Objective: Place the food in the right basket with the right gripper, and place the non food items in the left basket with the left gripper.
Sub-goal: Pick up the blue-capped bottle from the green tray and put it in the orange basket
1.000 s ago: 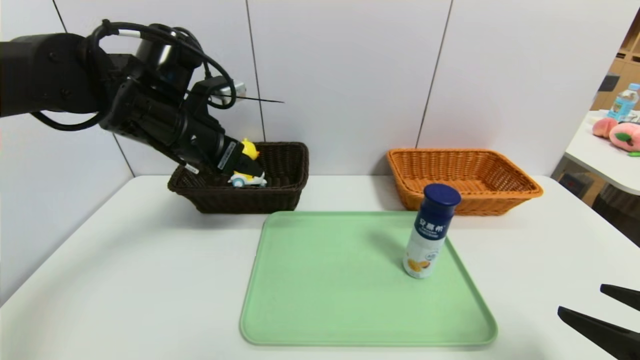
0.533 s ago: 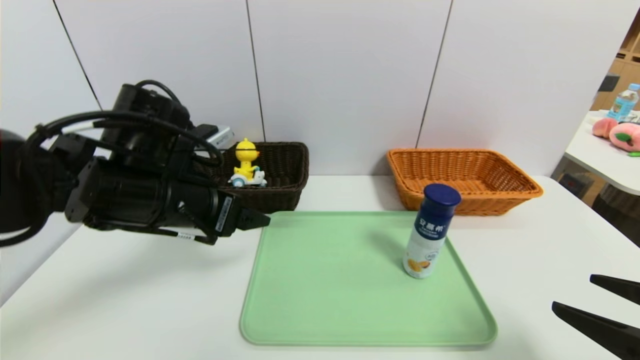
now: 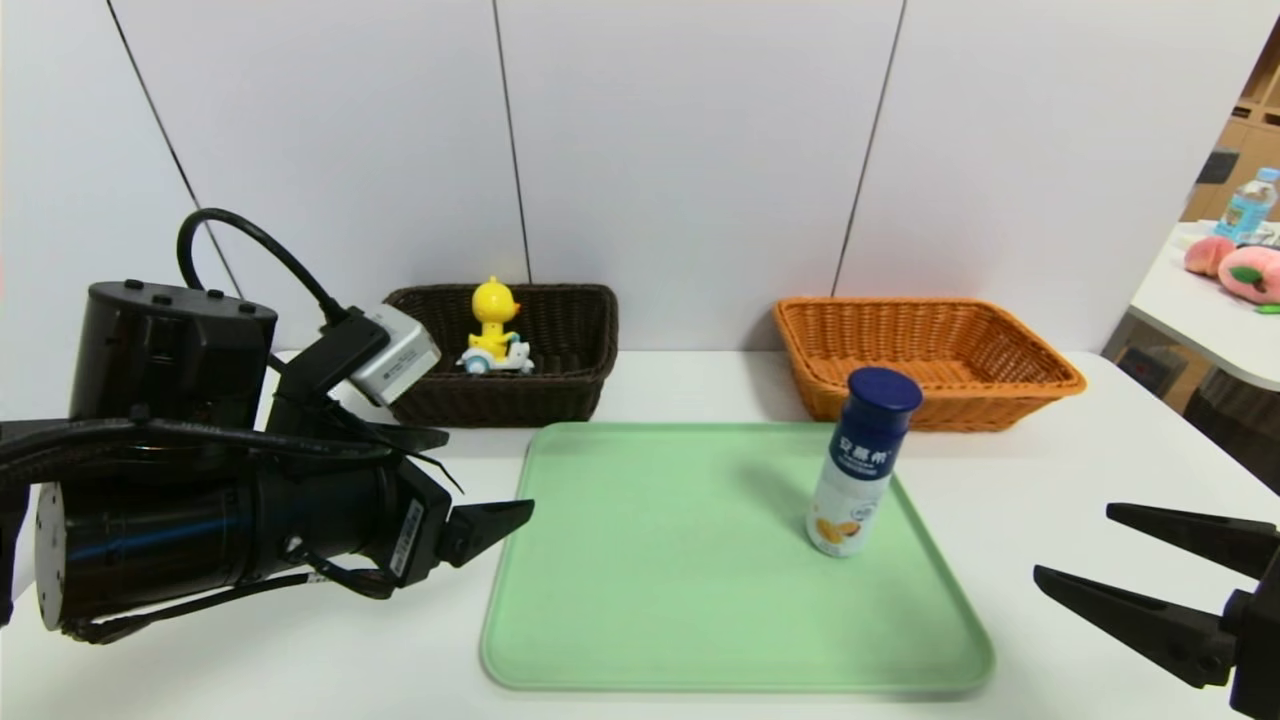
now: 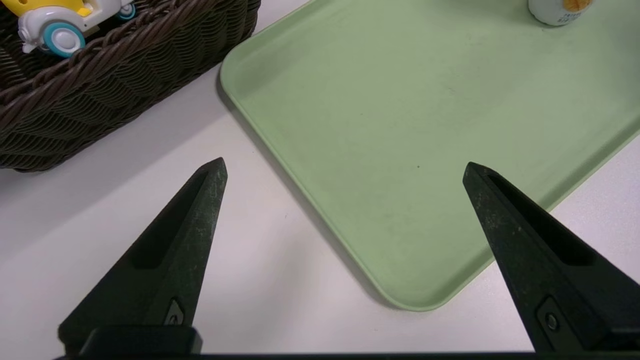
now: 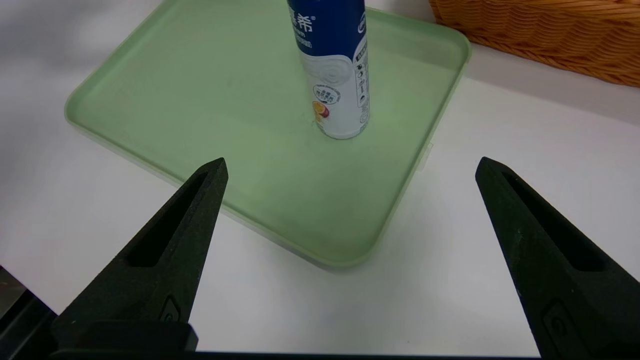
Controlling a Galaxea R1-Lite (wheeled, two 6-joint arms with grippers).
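A yellow duck toy sits inside the dark brown basket at the back left. On the right side of the green tray a blue-and-white drink bottle stands upright. The orange basket behind it holds nothing. My left gripper hovers open and empty over the tray's near left corner. My right gripper is open and empty at the near right, off the tray and pointing toward the bottle.
Everything stands on a white table set against a white wall. At the far right a separate side table carries peach plush toys and a water bottle.
My left arm pulled out of the dark basket, leaving the duck toy there, and dropped back to the tray's near left corner. The right gripper advanced left and up toward the bottle.
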